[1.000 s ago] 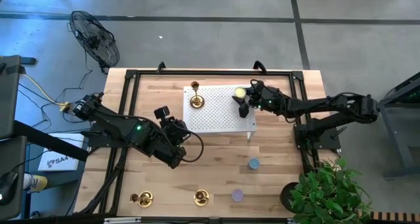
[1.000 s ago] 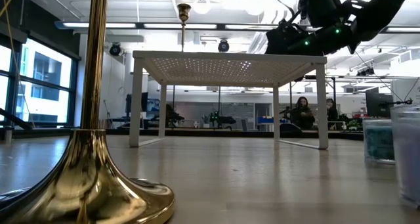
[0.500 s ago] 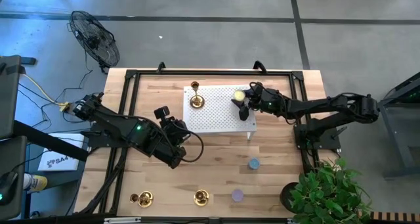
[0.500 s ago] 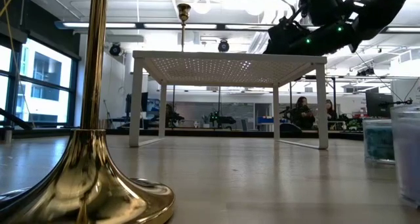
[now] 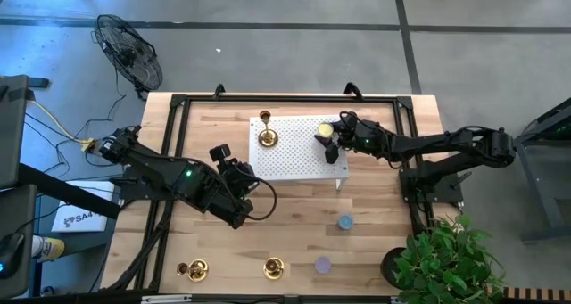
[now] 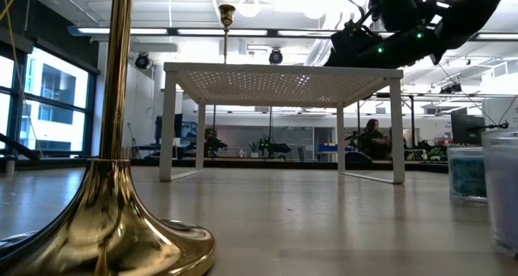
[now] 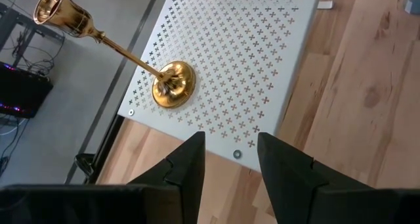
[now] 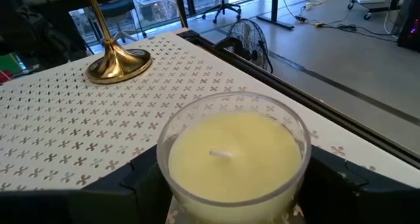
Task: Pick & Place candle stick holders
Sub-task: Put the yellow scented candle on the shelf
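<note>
One gold candle stick holder (image 5: pixel 266 135) (image 7: pixel 172 85) stands by its round base on the white perforated stand (image 5: pixel 294 157), at its far left corner. Two more (image 5: pixel 192 269) (image 5: pixel 274 268) stand near the table's front edge. My right gripper (image 5: pixel 328 136) (image 8: pixel 233 184) is open at the stand's far right, a finger on either side of a yellow candle in a clear glass (image 8: pixel 233 152), which sits on the stand. My left gripper (image 5: pixel 246 174) (image 7: pixel 230 142) hangs open and empty above the table, just off the stand's near left corner. My right gripper's fingers (image 8: pixel 141 178) come nearly level from the table's right and stand close on either side of the candle glass's wall (image 8: pixel 164 165). I cannot tell whether they touch it. The glass stands upright on the stand.
A blue candle (image 5: pixel 344 222) and a purple one (image 5: pixel 323 266) sit on the wood right of centre. A potted plant (image 5: pixel 442 259) fills the near right corner. A black frame (image 5: pixel 178 99) rims the table. Bare wood lies between the stand and the front edge.
</note>
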`<state>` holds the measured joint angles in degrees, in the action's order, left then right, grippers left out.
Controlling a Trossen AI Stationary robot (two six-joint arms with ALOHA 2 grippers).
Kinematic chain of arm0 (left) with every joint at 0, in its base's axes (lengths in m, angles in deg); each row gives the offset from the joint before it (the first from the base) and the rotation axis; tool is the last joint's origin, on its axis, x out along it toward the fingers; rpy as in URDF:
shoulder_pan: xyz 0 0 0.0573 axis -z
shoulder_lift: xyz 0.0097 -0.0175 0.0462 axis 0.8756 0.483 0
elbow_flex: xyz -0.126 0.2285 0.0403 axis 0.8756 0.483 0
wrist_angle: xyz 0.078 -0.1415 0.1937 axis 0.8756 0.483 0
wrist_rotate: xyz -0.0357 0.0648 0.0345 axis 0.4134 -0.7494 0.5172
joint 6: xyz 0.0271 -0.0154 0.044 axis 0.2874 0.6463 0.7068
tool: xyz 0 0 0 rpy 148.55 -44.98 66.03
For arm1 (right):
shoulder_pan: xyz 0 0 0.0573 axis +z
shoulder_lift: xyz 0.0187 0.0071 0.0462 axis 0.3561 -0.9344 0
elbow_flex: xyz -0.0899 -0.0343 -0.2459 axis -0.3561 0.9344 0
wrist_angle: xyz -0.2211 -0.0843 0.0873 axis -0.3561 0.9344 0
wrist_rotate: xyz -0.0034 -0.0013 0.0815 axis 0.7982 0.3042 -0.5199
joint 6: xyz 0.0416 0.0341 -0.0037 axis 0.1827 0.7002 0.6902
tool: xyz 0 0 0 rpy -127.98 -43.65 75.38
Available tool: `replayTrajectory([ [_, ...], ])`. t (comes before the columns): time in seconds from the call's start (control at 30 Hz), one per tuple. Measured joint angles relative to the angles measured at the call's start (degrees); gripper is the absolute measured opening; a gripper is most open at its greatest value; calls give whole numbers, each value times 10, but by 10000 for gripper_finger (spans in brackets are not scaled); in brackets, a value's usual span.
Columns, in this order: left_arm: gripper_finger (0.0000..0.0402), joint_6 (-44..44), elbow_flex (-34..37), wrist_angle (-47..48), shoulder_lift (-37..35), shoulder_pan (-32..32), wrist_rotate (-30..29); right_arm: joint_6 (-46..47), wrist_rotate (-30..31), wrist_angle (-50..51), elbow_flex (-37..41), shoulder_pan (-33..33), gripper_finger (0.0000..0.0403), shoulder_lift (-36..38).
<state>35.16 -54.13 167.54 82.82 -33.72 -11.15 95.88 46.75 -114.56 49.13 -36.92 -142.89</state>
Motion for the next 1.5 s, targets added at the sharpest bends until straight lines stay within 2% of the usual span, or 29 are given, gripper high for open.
replayTrajectory([
  [0.37,137,0,0,0,0,0,5,15,-1,-1,0,5,257,0],
  [0.57,137,0,0,0,0,0,12,-14,40,10,2,29,257,17],
  [1.13,137,0,0,-1,0,0,12,-13,41,50,2,37,257,43],
  [1.5,137,0,0,-2,0,0,11,-17,73,50,1,60,257,43],
])
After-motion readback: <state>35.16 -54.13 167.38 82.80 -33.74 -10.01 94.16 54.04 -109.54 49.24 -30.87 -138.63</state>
